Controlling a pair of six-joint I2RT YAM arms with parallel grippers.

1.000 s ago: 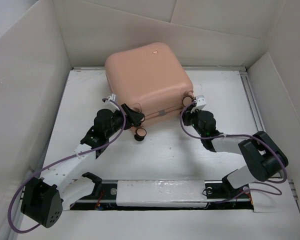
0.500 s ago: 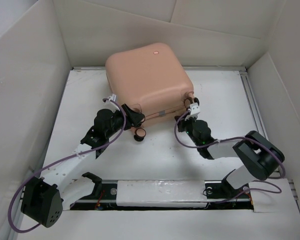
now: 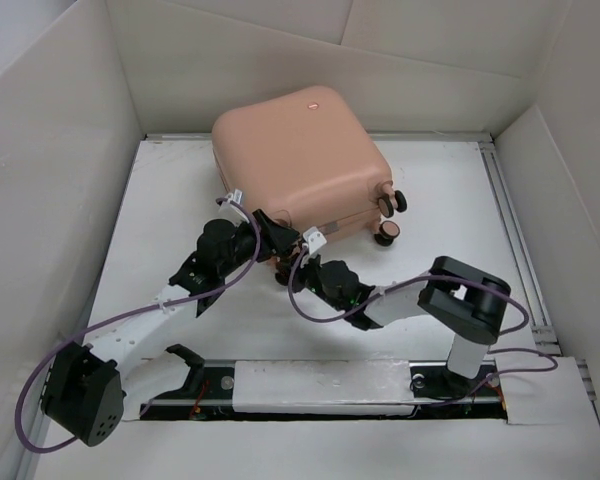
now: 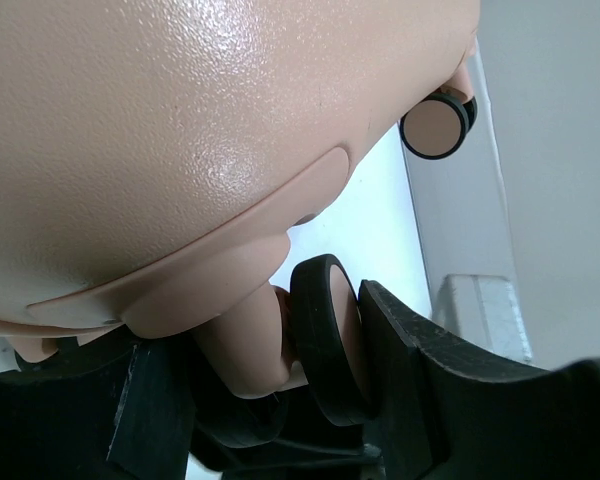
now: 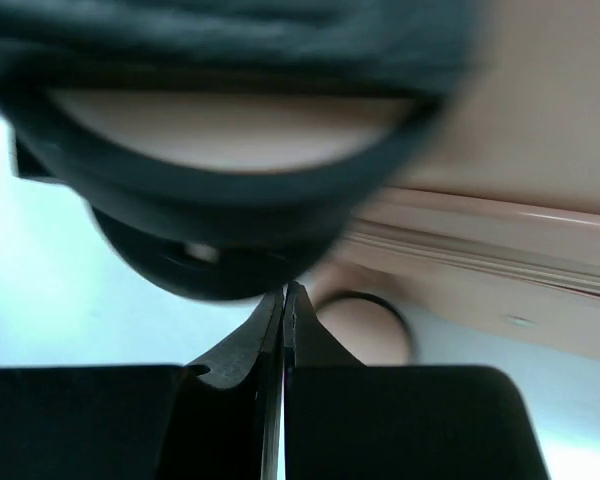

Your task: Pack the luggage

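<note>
Your right gripper [image 3: 302,250] has just left the luggage's [image 3: 300,160] near-right corner and swung along its near edge to the near-left corner. It now sits just beside your left gripper [image 3: 278,240]. On the way its jaws have stayed fully together, and the right wrist view shows the fingertips [image 5: 283,300] pressed flat against each other with nothing between them. A blurred black wheel [image 5: 230,170] looms right above those tips. The luggage itself has shifted too: it has turned a little. With the arm gone from that side, the two right-side casters [image 3: 390,218] now stand out in the open beyond its near-right corner. The case is closed and lies shell-up on the table [image 3: 460,200], at the far side. Your left gripper has not moved off its hold. Its jaws stand about half apart, closed on the near-left caster [image 4: 325,335], with one finger against the wheel and the other against the peach stem. My reading is that the left arm is anchoring the case while the right, with jaws together, comes in as a prod or a wedge at the seam on the near edge. Packing has not visibly begun, since the case is not yet open and nothing to pack is in view.
</note>
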